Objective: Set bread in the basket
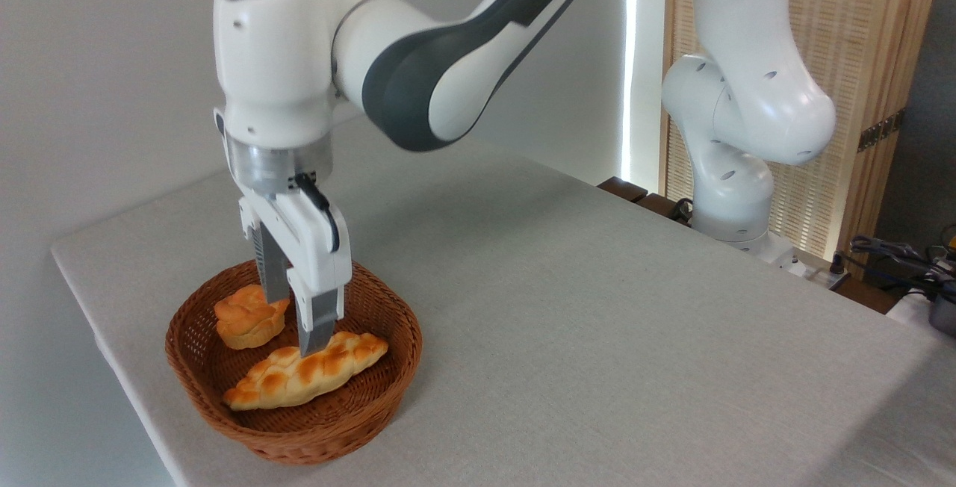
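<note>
Bread (302, 376) in basket (388, 367), front; bun (246, 315) behind-left.

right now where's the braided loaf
The braided loaf lies inside the wicker basket at the lower left of the camera view, along its front side, in front of the small round bun, with the gripper directly above it.

One long braided cream-and-golden bread loaf (306, 379), one small round orange knotted bun (249, 315), one round reddish-brown woven wicker basket (388, 390).
</note>
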Motion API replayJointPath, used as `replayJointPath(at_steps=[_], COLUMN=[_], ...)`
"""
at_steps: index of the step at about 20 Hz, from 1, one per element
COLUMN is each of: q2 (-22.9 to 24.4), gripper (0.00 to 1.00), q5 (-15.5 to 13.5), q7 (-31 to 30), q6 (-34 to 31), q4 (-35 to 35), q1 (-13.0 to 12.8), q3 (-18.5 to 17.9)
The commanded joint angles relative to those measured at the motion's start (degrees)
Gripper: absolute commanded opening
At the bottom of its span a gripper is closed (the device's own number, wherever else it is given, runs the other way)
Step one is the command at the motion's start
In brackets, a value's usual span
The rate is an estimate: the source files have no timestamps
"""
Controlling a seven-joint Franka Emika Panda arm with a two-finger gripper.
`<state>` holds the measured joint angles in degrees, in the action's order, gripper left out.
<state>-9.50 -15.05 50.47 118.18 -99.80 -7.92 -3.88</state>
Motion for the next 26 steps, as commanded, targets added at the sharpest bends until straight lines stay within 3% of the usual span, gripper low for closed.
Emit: replayJointPath(at_steps=[1, 4, 7, 8, 9, 13, 23, 26], q2=[4.57, 6.07, 6.07, 6.16, 6.16, 6.69, 10.03, 10.56], gripper=[1.00, 1.00, 1.00, 1.00, 1.00, 1.00, 1.00, 1.00], q5=[0.90, 1.34, 10.45, 12.83, 13.46, 13.73, 12.86, 12.24], q7=[-0.90, -0.98, -2.64, -4.31, -6.76, -9.86, -8.20, -7.58], q6=[-4.61, -14.87, -22.01, -22.38, -22.38, -22.38, -22.64, -23.43], q4=[0.66, 4.07, 8.22, 8.31, 8.40, 8.40, 7.43, 7.34], q1=[2.81, 7.03, 9.94, 10.73, 10.91, 10.91, 10.65, 9.34], q3=[-0.35, 2.28, 6.76, 7.91, 8.62, 10.64, 9.77, 7.49])
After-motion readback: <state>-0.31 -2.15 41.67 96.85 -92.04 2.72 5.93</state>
